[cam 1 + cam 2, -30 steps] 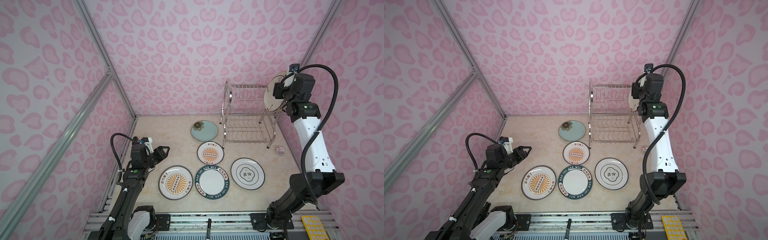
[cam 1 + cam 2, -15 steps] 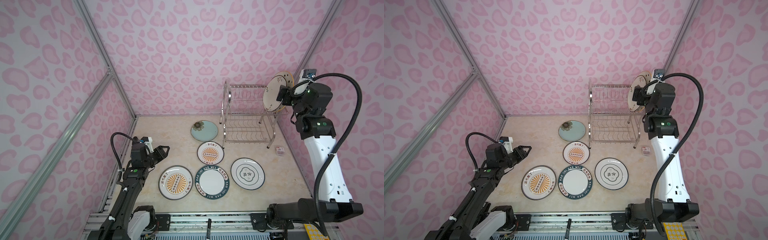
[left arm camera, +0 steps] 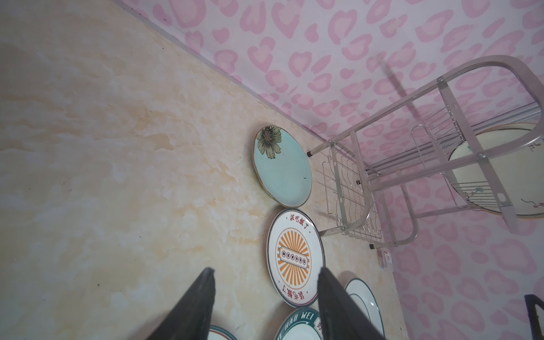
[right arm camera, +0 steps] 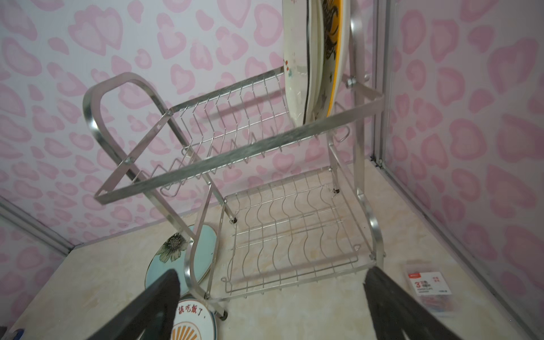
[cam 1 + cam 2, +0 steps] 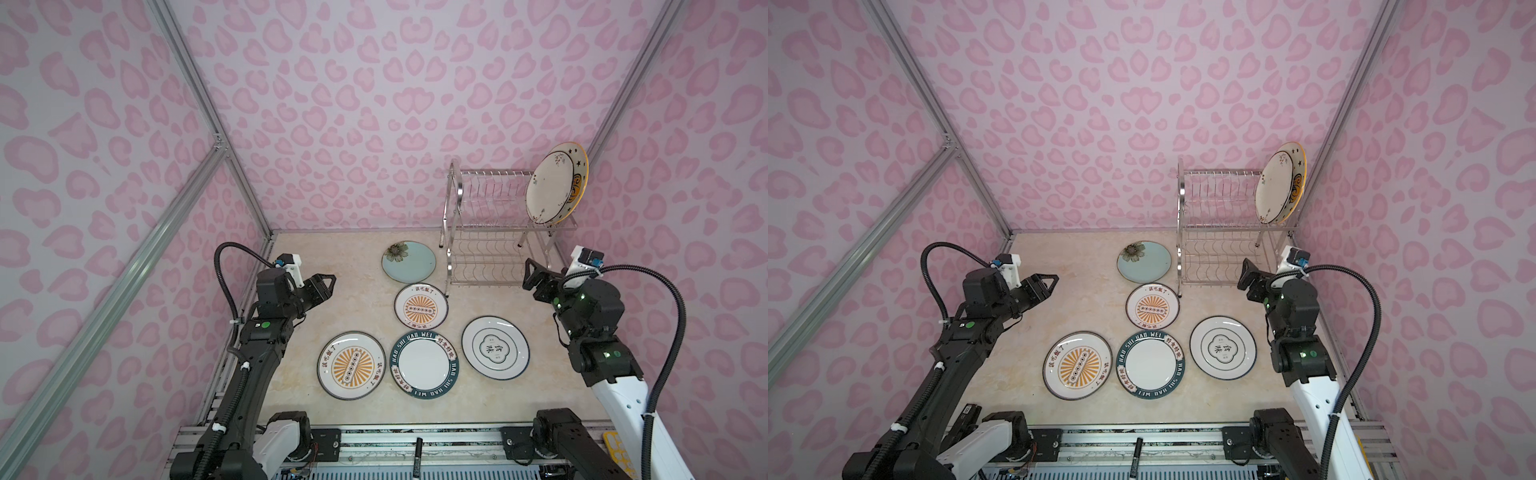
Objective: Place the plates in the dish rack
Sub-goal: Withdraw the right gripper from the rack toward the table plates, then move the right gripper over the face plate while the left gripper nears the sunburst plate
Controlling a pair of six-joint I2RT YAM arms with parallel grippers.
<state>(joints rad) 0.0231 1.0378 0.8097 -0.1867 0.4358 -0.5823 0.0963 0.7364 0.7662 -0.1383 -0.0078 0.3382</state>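
The right gripper [image 4: 270,279] hangs with its jaws spread wide and nothing between them, low and near the right end of the dish rack [image 5: 490,227], clear of its wires. The left gripper [image 3: 266,272] is on the left side of the scene, jaws partly apart and holding nothing, poised over bare tabletop [image 5: 332,257] and pointing toward the plates.

On the rack's upper tier, at its right end, two plates stand on edge. The cream floral plate [image 5: 548,187] is in front and the star-and-cat plate [image 5: 578,174] is close behind it, both tilted slightly.

The other five plates lie flat on the table. The pale blue flower plate [image 5: 409,262] sits just beside the rack's left foot. The small sunburst plate [image 5: 421,307] lies just in front of it. Nearer the robot is a tight row: the large sunburst plate [image 5: 351,365], the dark-teal lettered plate [image 5: 424,363] and the white emblem plate [image 5: 495,348].

The tabletop is a cream, marbled surface with faint orange veining. A small printed packet [image 4: 428,284] lies on it beside the rack's right foot.

Walls [image 5: 374,104] papered in pale lilac with pink heart-like blotches close in the back and both sides. Aluminium posts [image 5: 206,108] run up the corners. Along the front edge a metal rail [image 5: 374,440] carries both arm bases, and a black marker [image 5: 417,453] rests on it.
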